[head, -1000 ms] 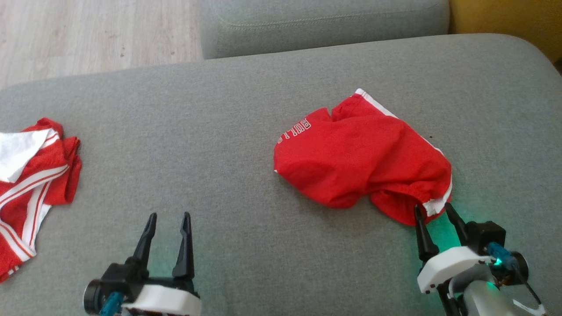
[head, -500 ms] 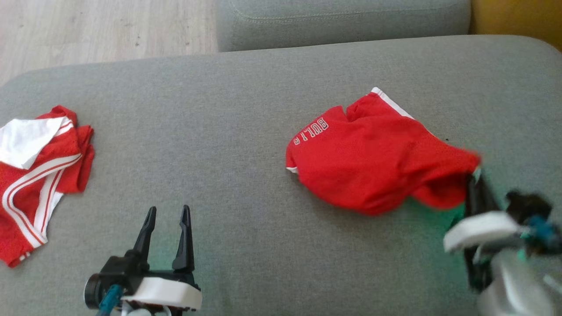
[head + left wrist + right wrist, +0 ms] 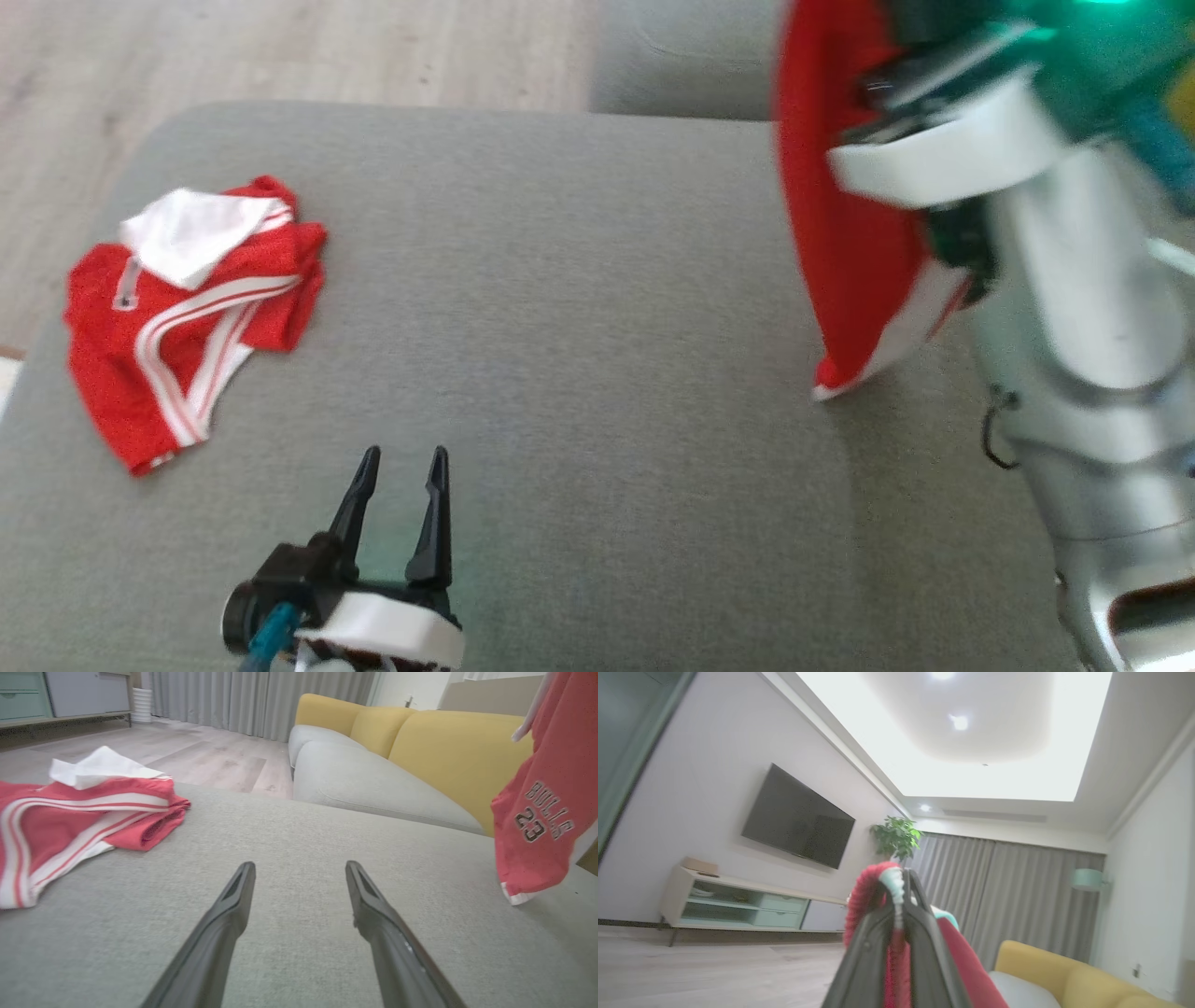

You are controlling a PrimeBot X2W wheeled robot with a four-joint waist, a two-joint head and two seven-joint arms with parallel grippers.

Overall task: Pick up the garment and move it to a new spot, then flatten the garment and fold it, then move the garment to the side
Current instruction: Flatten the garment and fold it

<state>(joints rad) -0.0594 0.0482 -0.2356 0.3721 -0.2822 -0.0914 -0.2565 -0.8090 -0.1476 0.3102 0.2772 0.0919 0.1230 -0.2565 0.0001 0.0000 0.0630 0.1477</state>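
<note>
While above grey sofa cushion [image 3: 579, 308], R pincer [image 3: 899, 879] tight on garment [image 3: 845, 233]; L pincer [image 3: 403, 459] agape, empty.

You have one print to read here. On the red garment [image 3: 546, 812] hanging at the right edge of your left wrist view, "BULLS" stands in pale outlined capitals that slant down to the right. The number "23" sits just beneath it in darker outlined digits — both are on the lower part of the cloth, above its white-edged hem.
</note>
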